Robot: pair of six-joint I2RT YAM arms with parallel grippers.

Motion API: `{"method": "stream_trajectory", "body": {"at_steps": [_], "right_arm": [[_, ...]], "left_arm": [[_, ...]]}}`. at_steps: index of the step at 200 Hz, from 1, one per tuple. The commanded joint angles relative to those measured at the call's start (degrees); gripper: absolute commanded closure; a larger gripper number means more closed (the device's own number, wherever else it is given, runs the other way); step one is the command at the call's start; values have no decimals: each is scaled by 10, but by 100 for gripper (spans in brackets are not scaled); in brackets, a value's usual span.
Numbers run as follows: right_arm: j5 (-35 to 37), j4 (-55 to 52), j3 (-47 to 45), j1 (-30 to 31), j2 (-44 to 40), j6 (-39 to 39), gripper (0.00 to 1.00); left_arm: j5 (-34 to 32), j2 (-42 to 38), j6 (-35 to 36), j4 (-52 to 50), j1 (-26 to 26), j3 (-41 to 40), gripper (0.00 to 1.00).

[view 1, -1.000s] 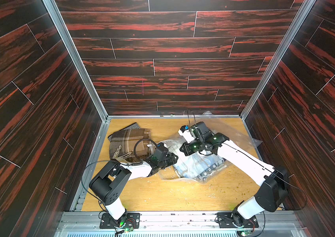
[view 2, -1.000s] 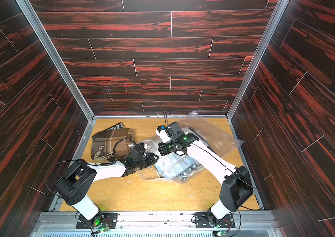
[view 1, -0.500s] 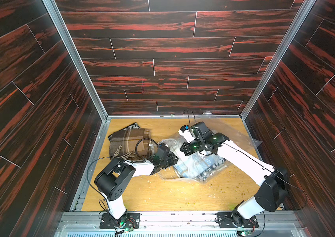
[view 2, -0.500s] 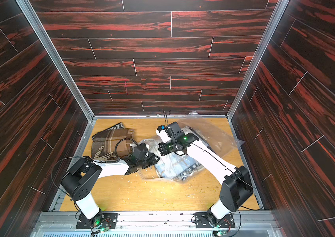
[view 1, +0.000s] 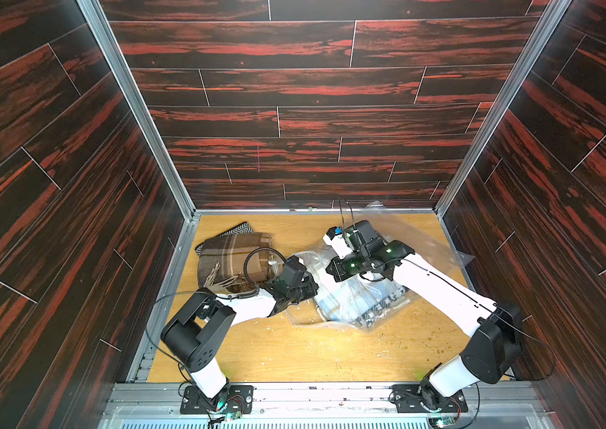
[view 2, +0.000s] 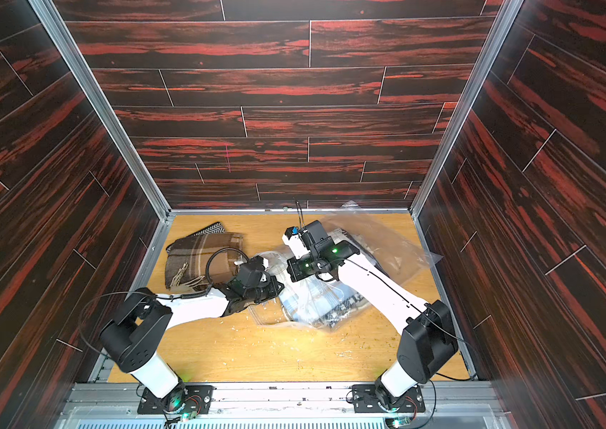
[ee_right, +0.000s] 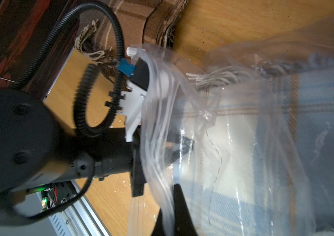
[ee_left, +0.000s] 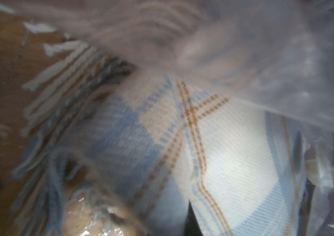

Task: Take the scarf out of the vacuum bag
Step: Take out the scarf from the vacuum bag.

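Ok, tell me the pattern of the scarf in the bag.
Scarf: blue-and-cream plaid, thin tan lines; clearest in left wrist view.

Bright even light, wrist views blurred, wide-angle edge distortion

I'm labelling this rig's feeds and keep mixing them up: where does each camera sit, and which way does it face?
Top views: high over the robot's base side, looking down on the table; both arms, left gripper, right gripper.
Left wrist: close on the blue plaid scarf; no robot parts.
Right wrist: faces the vacuum bag and left arm; one own jaw shows.
Shared: both wrist views show that scarf; right wrist and top views, the brown scarf.
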Motion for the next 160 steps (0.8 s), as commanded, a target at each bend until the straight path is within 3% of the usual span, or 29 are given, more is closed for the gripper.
{"method": "stream_trajectory", "body": {"at_steps": [1, 160], "right_arm": [[21, -3, 2, -7, -7, 6, 100], [44, 11, 5, -19, 4, 13, 100]], "left_arm": [[-21, -42, 19, -34, -1, 4, 98], [-41, -136, 85, -188, -1, 52, 100]]}}
